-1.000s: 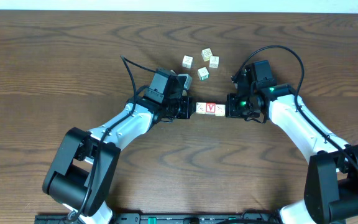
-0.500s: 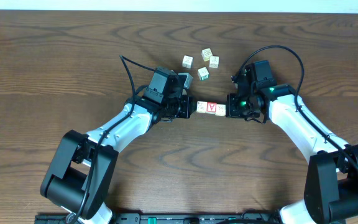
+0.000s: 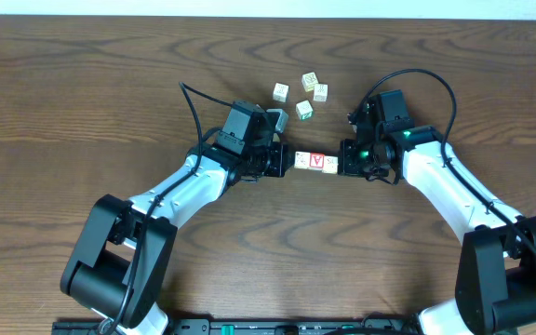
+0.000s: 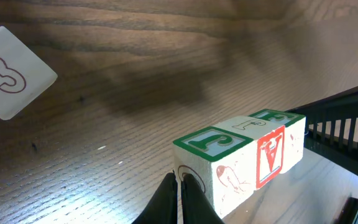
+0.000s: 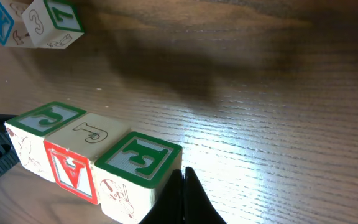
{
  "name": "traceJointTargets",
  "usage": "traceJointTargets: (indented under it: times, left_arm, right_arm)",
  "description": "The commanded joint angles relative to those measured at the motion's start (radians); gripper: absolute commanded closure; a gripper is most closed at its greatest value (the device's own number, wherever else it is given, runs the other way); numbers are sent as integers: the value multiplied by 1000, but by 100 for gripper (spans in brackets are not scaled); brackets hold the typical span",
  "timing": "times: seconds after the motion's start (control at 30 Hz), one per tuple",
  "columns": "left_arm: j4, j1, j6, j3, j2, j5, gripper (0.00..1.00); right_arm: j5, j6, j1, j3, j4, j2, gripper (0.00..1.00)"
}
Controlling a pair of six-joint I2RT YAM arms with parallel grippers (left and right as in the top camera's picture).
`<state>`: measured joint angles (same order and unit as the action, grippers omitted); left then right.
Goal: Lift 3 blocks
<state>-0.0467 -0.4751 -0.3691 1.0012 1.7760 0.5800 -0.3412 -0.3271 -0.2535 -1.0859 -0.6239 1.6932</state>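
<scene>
Blocks (image 3: 315,162), three wooden alphabet cubes in a straight row with a red-faced one between two pale ones, are seen about the middle of the worktop (image 3: 82,84). The row appears to be raised off the wood, since its shadow lies apart from it. It is carried only by pressure on its two ends. It could therefore buckle at the red cube and drop if the push were eased, if one arm were moved faster than the other, or if the two tips were brought out of line. The left gripper (image 3: 287,161) is pushed against the end of the green-topped J cube, its jaws pressed together on nothing. The right gripper (image 3: 341,160) is set likewise against the E cube. Four spare cubes (image 3: 320,92) lie nearer the far edge.
</scene>
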Motion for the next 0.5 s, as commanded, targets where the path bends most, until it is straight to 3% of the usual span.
traceJointTargets:
  times: [0.0, 0.47]
  left_arm:
    - [31, -76, 5, 64, -33, 187, 93]
    - [31, -76, -3, 75, -33, 188, 92]
  right_arm:
    - [-319, -21, -67, -14, 18, -1, 99]
    - [-327, -36, -67, -14, 19, -6, 99]
